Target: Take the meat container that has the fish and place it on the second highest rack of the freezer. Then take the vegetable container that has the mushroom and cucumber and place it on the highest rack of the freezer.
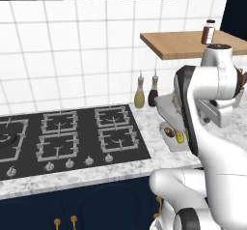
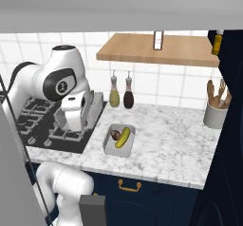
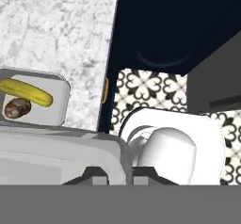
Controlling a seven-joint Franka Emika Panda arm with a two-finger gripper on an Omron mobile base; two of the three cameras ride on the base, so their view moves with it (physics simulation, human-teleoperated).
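My gripper point(image 2: 75, 120) is shut on the rim of the grey meat container point(image 2: 96, 104), holding it lifted and tilted over the edge between stove and counter. In the hand view the finger tips point(image 3: 117, 175) clamp that container's wall point(image 3: 56, 152). The fish inside is hidden. The vegetable container point(image 2: 118, 140) rests on the marble counter with the yellow-green cucumber point(image 2: 123, 137) and brown mushroom point(image 2: 115, 135) in it. It also appears in the hand view point(image 3: 61, 103) and, beside the arm, in the left base view point(image 1: 174, 138). The freezer and its racks are out of view.
A black gas stove point(image 1: 72, 137) lies left of the counter. Two bottles point(image 2: 121, 96) stand at the tiled wall under a wooden shelf point(image 2: 156, 49). A utensil holder point(image 2: 216, 113) stands at the right. Navy cabinets with gold handles point(image 2: 129, 186) run below.
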